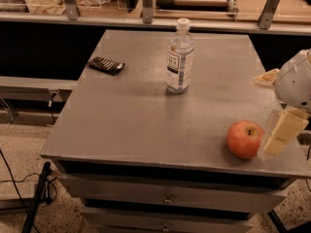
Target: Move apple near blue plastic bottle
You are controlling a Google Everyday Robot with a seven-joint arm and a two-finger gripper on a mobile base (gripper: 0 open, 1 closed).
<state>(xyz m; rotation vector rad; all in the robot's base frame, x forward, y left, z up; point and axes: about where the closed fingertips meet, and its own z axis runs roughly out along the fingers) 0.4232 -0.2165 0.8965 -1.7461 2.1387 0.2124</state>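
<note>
The red-orange apple (245,139) sits near the table's front right corner. The blue plastic bottle (180,57), clear with a white cap and a label, stands upright at the table's back middle, well away from the apple. My gripper (266,113) comes in from the right edge, just right of the apple. It is open and empty. One cream finger (282,131) hangs right beside the apple, and the other (265,76) points left farther back.
A flat dark striped packet (106,65) lies at the table's back left. The grey table (136,120) has drawers below its front edge. A counter with metal posts (147,4) runs behind the table.
</note>
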